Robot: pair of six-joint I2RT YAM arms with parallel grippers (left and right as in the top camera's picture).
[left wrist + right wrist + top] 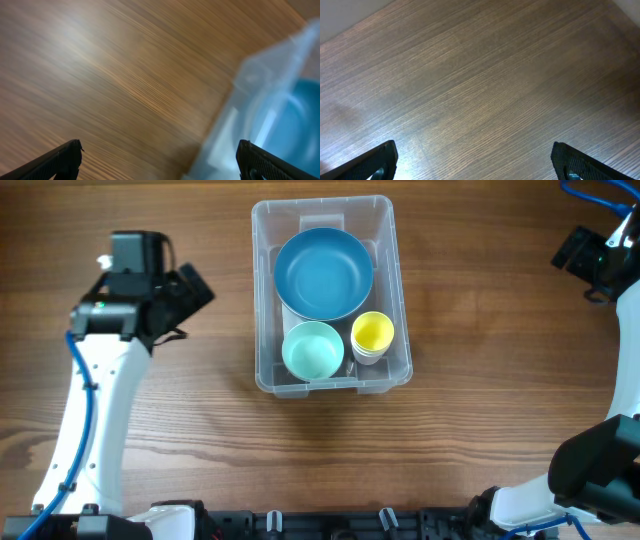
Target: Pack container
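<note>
The wooden tabletop (480, 430) carries the clear container (262, 300) at its middle, toward the far edge. The container already holds three pieces, so packing looks to be at or near its end. A large blue bowl (323, 273) fills the far half. In the near half a mint-green bowl (313, 350) sits beside a yellow cup (372, 334), the two just touching or nearly so. The overhead view shows no loose item left outside to fetch. The next move therefore probably calls only for keeping both arms off the container, or for a check that nothing rides above the rim. The left gripper (160, 157) hangs beside the container's left wall, spread wide and empty. The right gripper (475, 152) is well apart at the far right, also wide and empty over bare wood. Nothing stands between either arm and the container.
</note>
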